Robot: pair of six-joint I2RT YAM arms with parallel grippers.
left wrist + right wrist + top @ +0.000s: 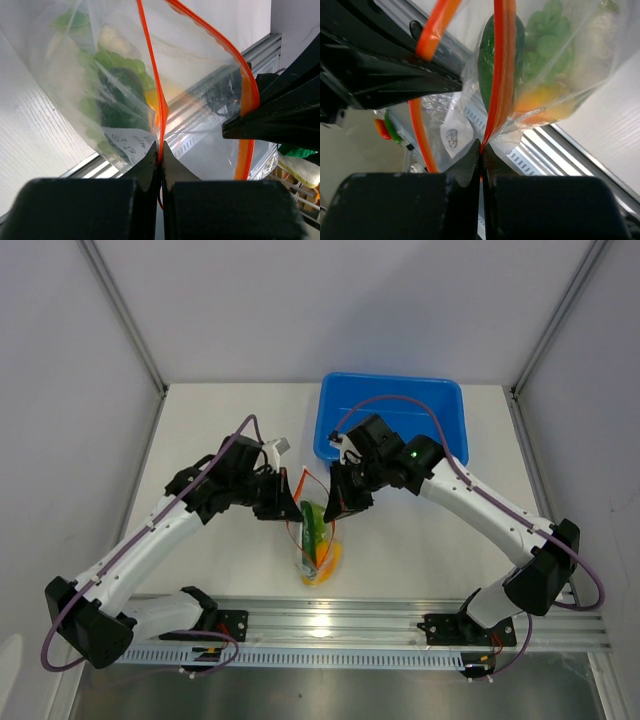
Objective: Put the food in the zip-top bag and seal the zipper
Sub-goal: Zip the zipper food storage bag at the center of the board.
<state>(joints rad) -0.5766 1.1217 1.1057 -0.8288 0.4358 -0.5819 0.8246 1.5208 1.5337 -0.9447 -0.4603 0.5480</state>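
Observation:
The clear zip-top bag (318, 545) lies between both arms with the food inside: dark green cucumber (487, 65), green pea-like cluster (547, 45), orange-yellow mango (545, 100) and white cauliflower (600, 30). My left gripper (160, 152) is shut on one side of the orange-red zipper (150, 60). My right gripper (481, 147) is shut on the other zipper strip (501, 75). The two strips stand apart, so the bag's mouth (200, 65) gapes between the grippers. In the top view the left gripper (292, 505) and right gripper (336, 508) flank the mouth.
A blue plastic bin (440, 400) stands at the back right, just behind the right arm. An aluminium rail (380, 625) runs along the table's near edge below the bag. White walls enclose the table on the left, back and right.

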